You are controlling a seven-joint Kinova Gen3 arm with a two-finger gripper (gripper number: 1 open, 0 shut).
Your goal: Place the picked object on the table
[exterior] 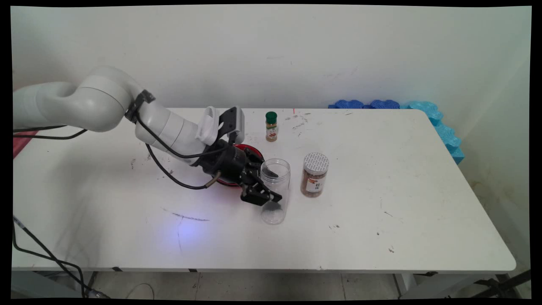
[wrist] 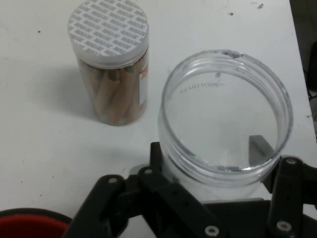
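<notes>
Your gripper (exterior: 271,186) has its fingers (wrist: 260,148) closed around the clear, lidless jar (exterior: 275,190), one on each side of its wall just below the rim, and the jar stands upright on the white table (exterior: 381,220) at about the middle. Just behind the hand at 10 o'clock you see a red dish (exterior: 250,149) partly hidden by the wrist; at the jar's 2 o'clock stands a brown-filled jar with a patterned white lid (exterior: 314,174), close but apart. Farther back, near 12 o'clock, stands a small green-capped spice bottle (exterior: 271,126).
</notes>
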